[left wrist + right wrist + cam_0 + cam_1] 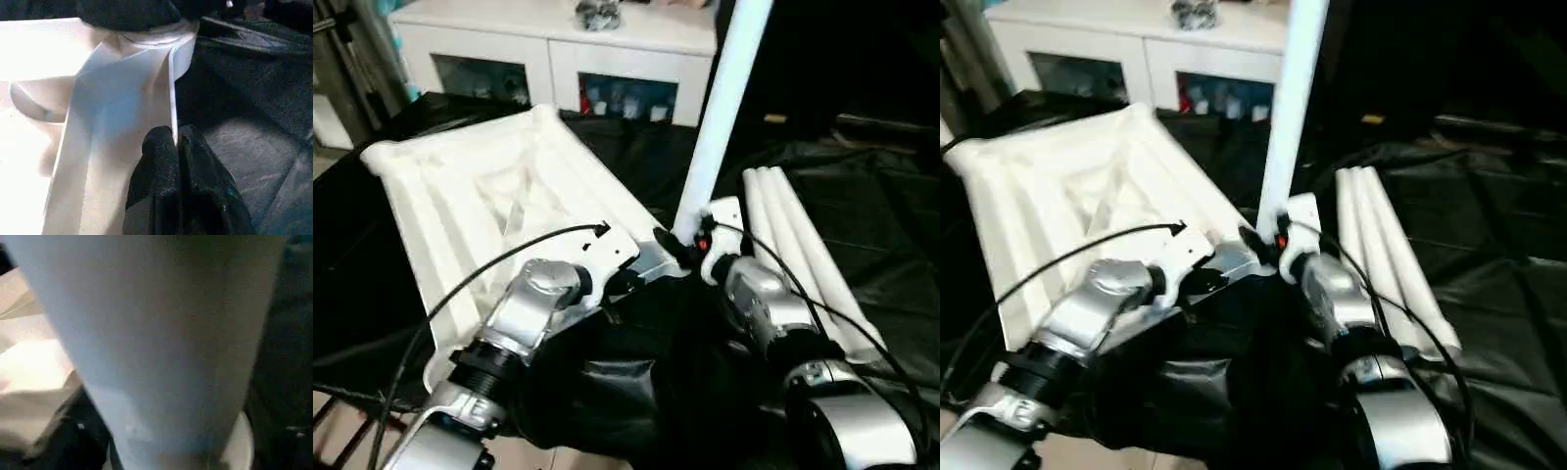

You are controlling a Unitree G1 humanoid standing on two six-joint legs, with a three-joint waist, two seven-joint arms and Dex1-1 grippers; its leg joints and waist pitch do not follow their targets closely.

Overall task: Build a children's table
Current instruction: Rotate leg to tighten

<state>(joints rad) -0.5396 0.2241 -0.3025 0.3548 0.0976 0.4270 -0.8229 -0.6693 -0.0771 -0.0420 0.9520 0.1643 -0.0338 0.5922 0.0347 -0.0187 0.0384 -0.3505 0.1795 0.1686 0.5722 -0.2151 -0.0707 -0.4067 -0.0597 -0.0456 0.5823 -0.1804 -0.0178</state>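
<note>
The children's table top (pixel 499 186) lies upside down on black cloth, ribbed underside up. One white leg (pixel 724 108) stands upright in the near right corner socket (pixel 161 39). My left gripper (pixel 175 134) is shut on a thin white wall (pixel 171 88) of the table top, just beside that socket. My right gripper (pixel 683 245) sits at the foot of the upright leg (pixel 156 333), which looms very close in the right wrist view. Three more legs (pixel 798 255) lie side by side on the cloth to the right of my right forearm.
A white cabinet (pixel 548 49) with glass doors stands behind the table top. Black cloth (pixel 871 196) covers the work surface and hangs over its near edge. Black cables loop over both silver forearms.
</note>
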